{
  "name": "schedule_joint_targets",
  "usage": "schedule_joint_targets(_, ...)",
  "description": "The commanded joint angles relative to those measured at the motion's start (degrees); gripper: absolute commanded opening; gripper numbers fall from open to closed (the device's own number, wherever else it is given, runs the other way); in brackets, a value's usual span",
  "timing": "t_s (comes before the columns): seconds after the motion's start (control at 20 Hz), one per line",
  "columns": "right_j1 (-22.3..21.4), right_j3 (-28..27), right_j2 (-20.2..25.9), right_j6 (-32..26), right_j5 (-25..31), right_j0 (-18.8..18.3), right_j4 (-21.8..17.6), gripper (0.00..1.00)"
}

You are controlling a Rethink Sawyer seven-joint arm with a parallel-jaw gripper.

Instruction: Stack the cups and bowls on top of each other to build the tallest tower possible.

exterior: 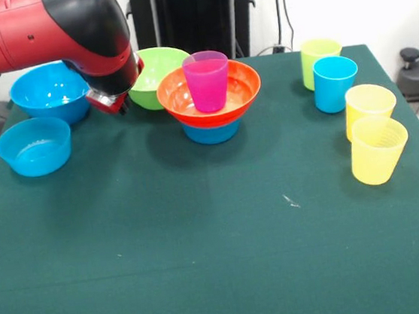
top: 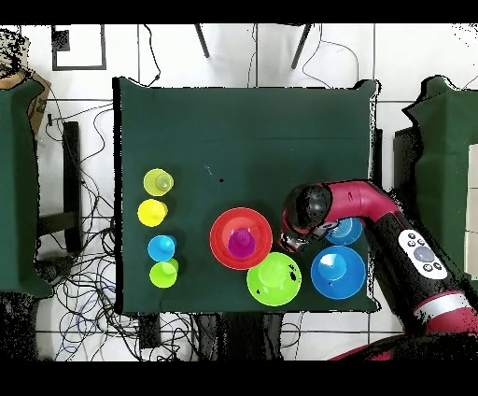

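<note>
Green table (exterior: 206, 263). The tower (exterior: 209, 96) stands at about 12 o'clock from table centre in the front view: small blue bowl (exterior: 213, 132) at the base, wide orange bowl (exterior: 241, 91) on it, purple cup (exterior: 207, 81) upright inside, mouth up, long axis vertical. Lime green bowl (exterior: 156, 76) just behind, at the tower's 10 o'clock. The arm's head (exterior: 98, 41) hangs between this bowl and the large blue bowl (exterior: 49, 90); gripper (exterior: 112, 101) barely visible beneath, whether open or closed cannot be told. Another small blue bowl (exterior: 34, 147) at 8 o'clock. All bowls outside the tower look empty. At 3 o'clock, four upright cups: lime green cup (exterior: 319, 57), blue cup (exterior: 334, 83), two yellow cups (exterior: 369, 108) (exterior: 378, 150).
</note>
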Motion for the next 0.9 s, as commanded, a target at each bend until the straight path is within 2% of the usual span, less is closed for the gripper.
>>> schedule_joint_targets(0.05, 1.4, -3.8, -2.7, -10.9, 2.4, 2.3, -3.0, 0.0)
schedule_joint_targets(0.3, 1.5, -3.8, -2.7, -11.0, 2.5, 2.2, -2.9, 0.0)
schedule_joint_targets(0.35, 1.5, -3.7, -2.7, -11.0, 2.4, 2.1, -2.9, 1.0)
schedule_joint_targets(0.9, 1.6, -4.0, -2.7, -10.7, 2.6, 2.6, -2.8, 1.0)
